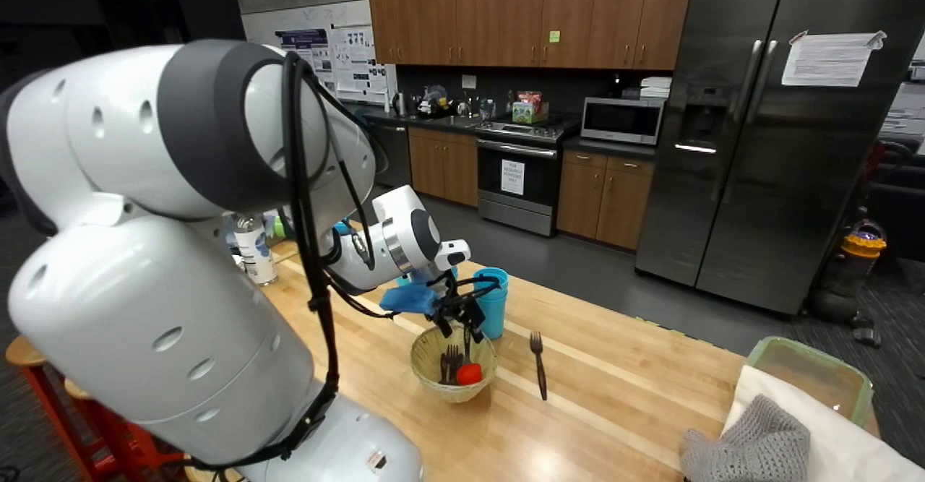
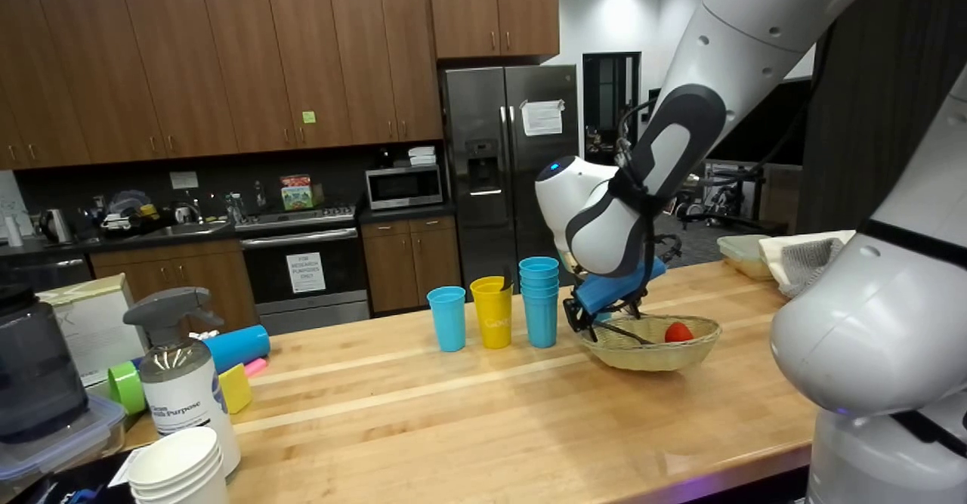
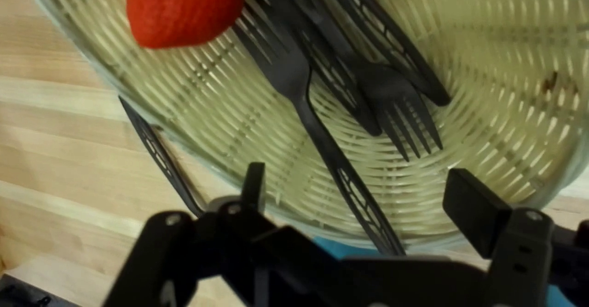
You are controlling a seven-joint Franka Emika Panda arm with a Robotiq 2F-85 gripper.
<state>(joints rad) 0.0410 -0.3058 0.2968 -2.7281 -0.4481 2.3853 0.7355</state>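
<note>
Hanging at the wicker basket (image 3: 221,127), the gripper (image 3: 361,194) holds its fingers wide, either side of a plastic fork (image 3: 318,132). Closing too low could snag the basket's rim.

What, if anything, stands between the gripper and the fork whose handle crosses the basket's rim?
Nothing visible does: in the wrist view, the handle of the fork shows plainly between the open jaws of the gripper.

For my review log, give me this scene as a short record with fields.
Claw: open, gripping nothing, over the basket
Between fingers: black fork, gap on each side
Also in basket: another fork, more black cutlery, red item
Beside basket: loose fork on the table
Standing nearby: yellow cup, single blue cup, stacked blue cups
</note>
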